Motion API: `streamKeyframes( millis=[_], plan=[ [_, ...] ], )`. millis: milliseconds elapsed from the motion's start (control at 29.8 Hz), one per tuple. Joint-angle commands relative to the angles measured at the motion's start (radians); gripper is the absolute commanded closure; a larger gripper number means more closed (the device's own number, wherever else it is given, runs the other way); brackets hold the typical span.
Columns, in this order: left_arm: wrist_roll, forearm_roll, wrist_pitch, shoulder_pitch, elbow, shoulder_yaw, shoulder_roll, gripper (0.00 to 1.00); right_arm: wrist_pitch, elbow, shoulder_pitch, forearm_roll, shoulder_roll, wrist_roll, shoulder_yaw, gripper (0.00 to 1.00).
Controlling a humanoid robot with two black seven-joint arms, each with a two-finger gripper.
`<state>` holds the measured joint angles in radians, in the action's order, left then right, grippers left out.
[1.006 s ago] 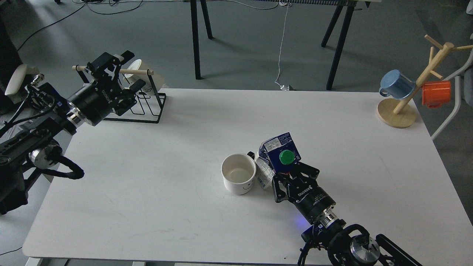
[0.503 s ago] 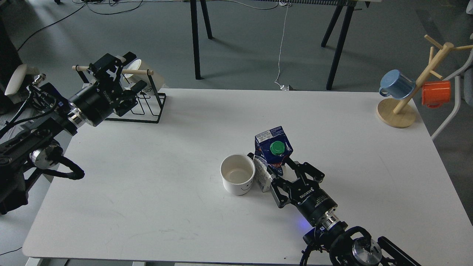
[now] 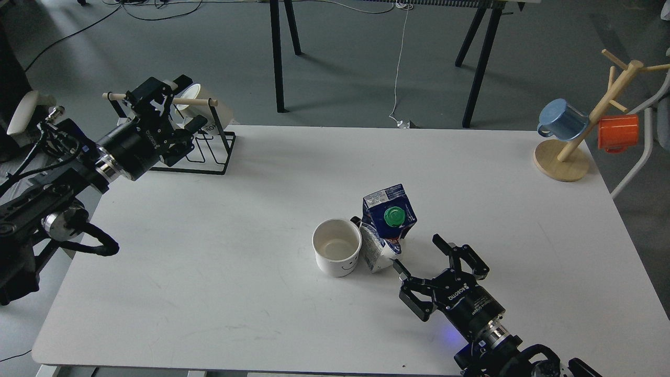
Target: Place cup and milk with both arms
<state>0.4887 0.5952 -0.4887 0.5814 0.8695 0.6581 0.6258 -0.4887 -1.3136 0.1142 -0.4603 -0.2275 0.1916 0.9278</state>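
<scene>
two mugs (image 3: 562,120) hang far right

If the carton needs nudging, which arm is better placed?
Right. Its open claw sits just beside the milk carton and mug. The left claw is far off at the wire rack.

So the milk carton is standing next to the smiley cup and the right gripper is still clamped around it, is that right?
Not quite. The milk carton does stand beside the smiley cup, but the right gripper is open and clear of it, pulled back toward the table's near edge. The head view shows the gap.
</scene>
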Motion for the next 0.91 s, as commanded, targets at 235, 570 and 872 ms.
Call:
streamKeyframes(
  millis=[235,570,872],
  plan=[
    [0.0,0.0,0.0,-0.002,-0.006,0.0,0.002,0.06,0.0,-0.115,0.168,-0.004,-0.306,0.0,0.248,0.02],
    [0.0,-0.002,0.0,-0.064,-0.006,0.003,0.038,0.06,0.0,0.055,-0.06,0.0,-0.492,-0.001,0.413,0.02],
    [0.0,-0.006,0.0,-0.118,-0.001,0.009,0.071,0.06,0.0,0.238,-0.36,-0.001,-0.524,0.0,0.249,0.02]
  ],
)
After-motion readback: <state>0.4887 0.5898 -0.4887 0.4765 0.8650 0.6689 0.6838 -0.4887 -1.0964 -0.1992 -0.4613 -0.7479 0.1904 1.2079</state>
